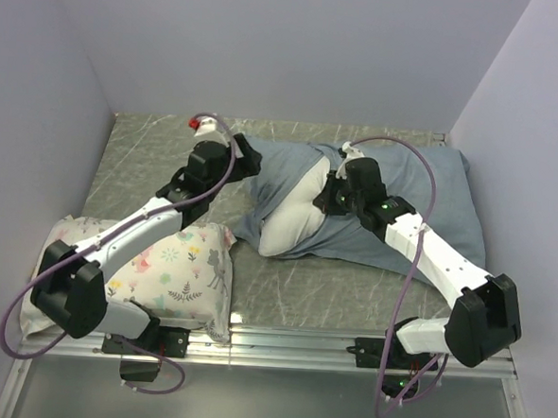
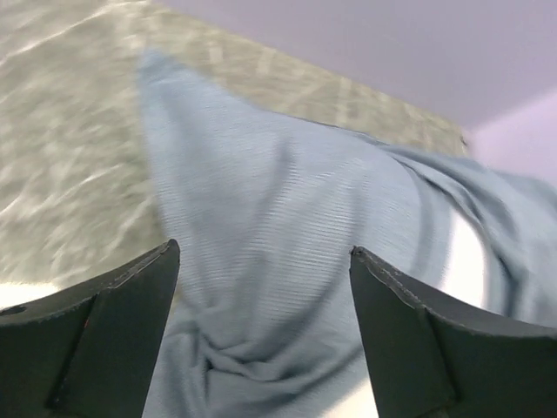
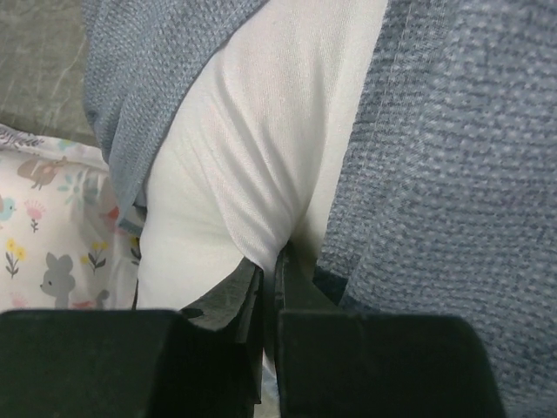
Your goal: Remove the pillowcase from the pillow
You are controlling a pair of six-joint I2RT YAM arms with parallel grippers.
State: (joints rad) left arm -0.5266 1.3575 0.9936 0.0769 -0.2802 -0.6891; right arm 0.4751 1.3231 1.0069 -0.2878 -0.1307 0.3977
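White pillow (image 3: 252, 157) pinched by right hand (image 3: 271, 259); pillowcase (image 3: 452, 174) just beside.

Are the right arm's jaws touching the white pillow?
Touching. The right wrist view shows the shut jaws pinching a fold of the pillow.

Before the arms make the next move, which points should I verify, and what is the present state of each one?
1. Right end effector holds the pillow: ok, its jaws are shut on a fold of white fabric.
2. Right grip is free of the pillowcase: cannot tell, the grey-blue cloth lies right beside one finger.
3. Left end effector holds the pillowcase: not ok, its jaws stand open above the cloth.
4. Pillow partly out: ok, a white end shows at the opening.
5. Floral pillow apart from the pillowcase: cannot tell, their edges lie very close.
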